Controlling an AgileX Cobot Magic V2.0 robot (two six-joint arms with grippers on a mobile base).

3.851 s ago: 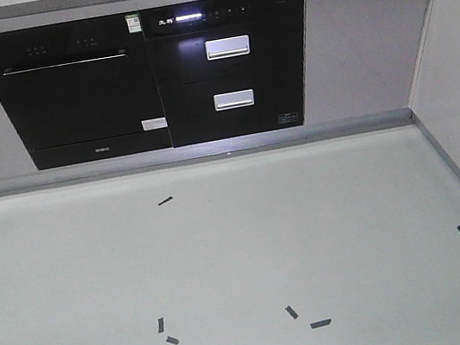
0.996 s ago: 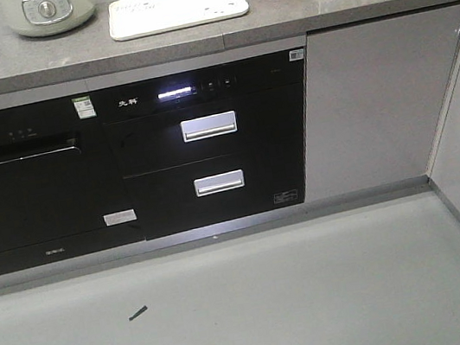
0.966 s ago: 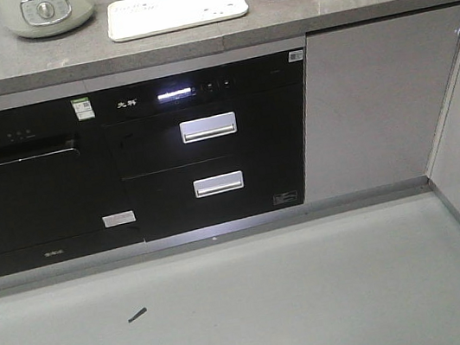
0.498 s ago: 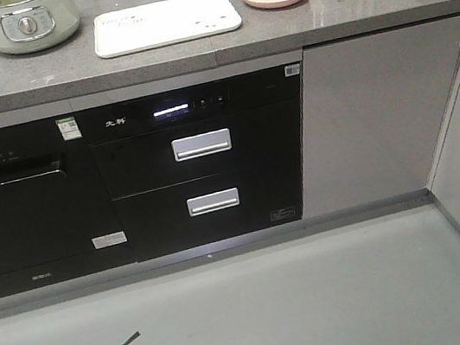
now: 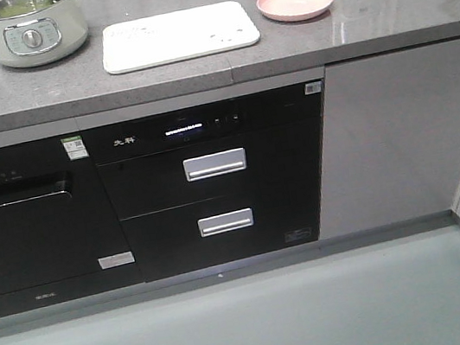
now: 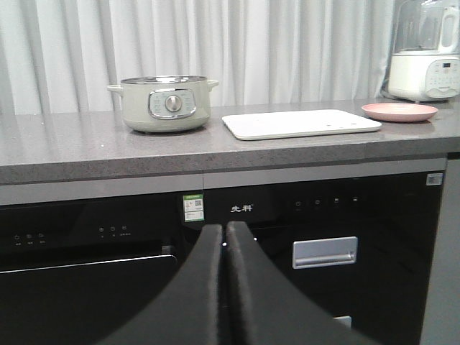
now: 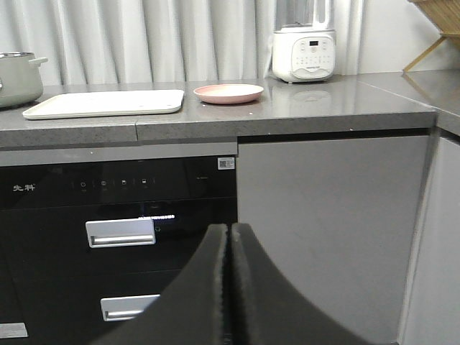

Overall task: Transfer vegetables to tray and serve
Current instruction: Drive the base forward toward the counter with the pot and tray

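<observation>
Black and clamped shut on nothing, two grippers, the left gripper [image 6: 224,228] and the right gripper [image 7: 230,228], face the dark appliance fronts [image 5: 214,184]. Beyond and above them, one cream tray [image 5: 179,36] lies flat on the grey countertop [image 5: 381,17], between one pale-green pot [image 5: 28,31] and one pink plate [image 5: 295,2], well apart from both grippers.

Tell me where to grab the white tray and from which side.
Probably the near long rim of the tray, coming in from the front. It lies flat with that side parallel to the counter edge and unobstructed, and its low upturned lip gives something to pinch. The short ends are tighter: the pot flanks one, the pink plate the other.
</observation>
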